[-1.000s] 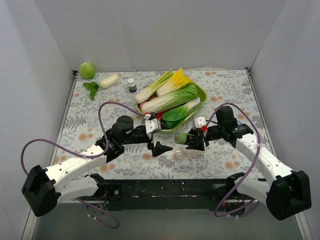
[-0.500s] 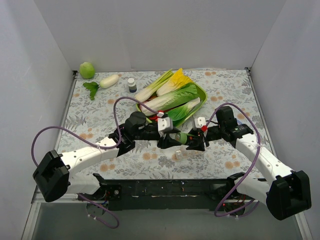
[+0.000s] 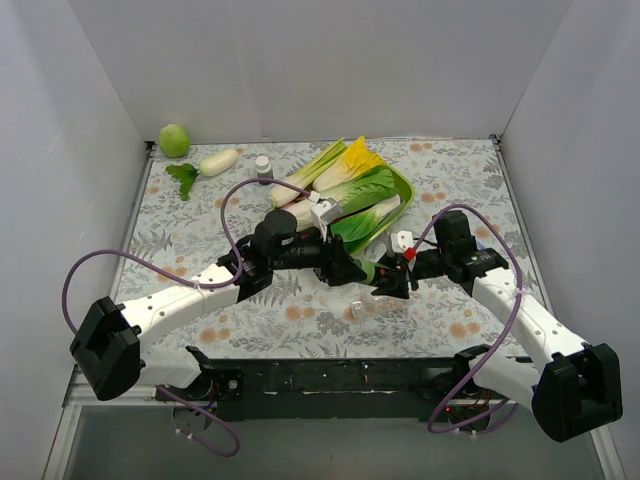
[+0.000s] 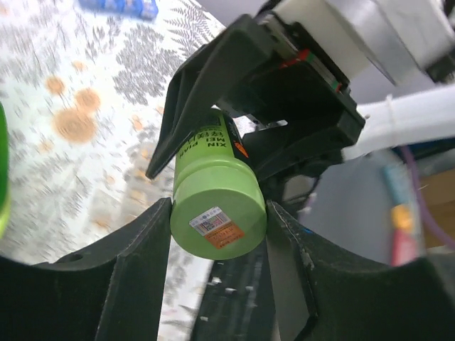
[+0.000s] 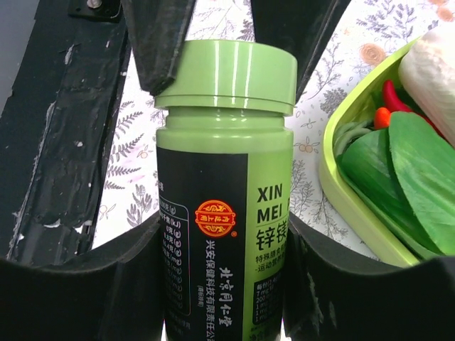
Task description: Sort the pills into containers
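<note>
A green pill bottle [image 5: 224, 177] lies level above the table, and my right gripper [image 5: 226, 234] is shut on its labelled body. The bottle's green cap [image 4: 218, 213] sits between the fingers of my left gripper [image 4: 218, 222], which press on both of its sides. From above, both grippers meet at the bottle [image 3: 366, 271] just in front of the tray. A small clear container [image 3: 355, 309] lies on the table below them. No pills show.
A lime tray [image 3: 408, 190] of leafy vegetables stands right behind the grippers, its rim [image 5: 355, 192] close to the bottle. At the back left stand a small dark bottle [image 3: 263, 168], a white radish [image 3: 218, 161] and a green ball-shaped fruit [image 3: 174, 139]. A blue compartment strip [image 4: 121, 7] lies farther off.
My left arm has swung right and forward to the bottle, and its wide-open jaws have closed round the cap. The right arm and bottle have stayed put.
</note>
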Motion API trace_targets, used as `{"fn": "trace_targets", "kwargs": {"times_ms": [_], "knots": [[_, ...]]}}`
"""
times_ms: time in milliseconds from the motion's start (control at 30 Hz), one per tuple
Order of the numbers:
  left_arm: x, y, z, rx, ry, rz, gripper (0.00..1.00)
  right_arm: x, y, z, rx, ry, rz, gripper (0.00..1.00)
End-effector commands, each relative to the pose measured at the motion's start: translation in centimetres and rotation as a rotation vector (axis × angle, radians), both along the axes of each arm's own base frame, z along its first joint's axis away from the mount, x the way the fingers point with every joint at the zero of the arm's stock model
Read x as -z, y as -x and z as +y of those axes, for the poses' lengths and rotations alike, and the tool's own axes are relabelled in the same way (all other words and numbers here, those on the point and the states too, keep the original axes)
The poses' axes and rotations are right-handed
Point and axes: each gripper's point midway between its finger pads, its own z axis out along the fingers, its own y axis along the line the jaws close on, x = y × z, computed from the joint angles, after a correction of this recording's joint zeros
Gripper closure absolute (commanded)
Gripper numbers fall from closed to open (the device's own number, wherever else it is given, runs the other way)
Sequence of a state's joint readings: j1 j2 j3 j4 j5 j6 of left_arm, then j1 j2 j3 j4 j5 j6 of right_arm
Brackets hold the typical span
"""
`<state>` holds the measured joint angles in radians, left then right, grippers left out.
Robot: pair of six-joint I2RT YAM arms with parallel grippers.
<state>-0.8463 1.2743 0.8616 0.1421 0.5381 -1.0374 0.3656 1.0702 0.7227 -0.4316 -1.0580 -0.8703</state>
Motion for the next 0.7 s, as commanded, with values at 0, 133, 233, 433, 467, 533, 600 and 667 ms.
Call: {"fn": "trace_targets", "kwargs": {"times_ms": [0,133,233,433,467,533,600,667], "knots": [[-3.3,-1.5,0.5,-0.203,0.098,0.424,1.0,-1.0,-0.5,0.0,0.016,-0.02,-0.041,0.98],[-2.8,-2.0,0.5,-0.32,0.069,0.674,1.0,-1.0,-0.7,0.0,0.023,-0.018,-0.041,0.98],[-2.8,-2.4,0.0,-0.371,0.044,0.81,1.0,-1.0,-0.8,-0.1,0.032,-0.014,-0.04,0.98],[-3.2,-2.7,-0.6,-0.408,0.061,1.025,1.0,-0.8,-1.0,-0.2,0.047,-0.011,-0.043,0.98],[-3.5,-2.8,-0.7,-0.414,0.071,1.062,1.0,-0.8,-1.1,-0.3,0.051,-0.009,-0.042,0.98],[-3.7,-2.8,-0.6,-0.415,0.076,1.099,1.0,-0.8,-1.2,-0.3,0.054,-0.009,-0.043,0.98],[-4.2,-2.8,-0.7,-0.41,0.092,1.129,1.0,-0.8,-1.1,-0.3,0.054,-0.007,-0.043,0.98],[-4.9,-2.8,-0.6,-0.404,0.107,1.142,1.0,-0.8,-1.1,-0.3,0.054,-0.008,-0.046,0.98]]}}
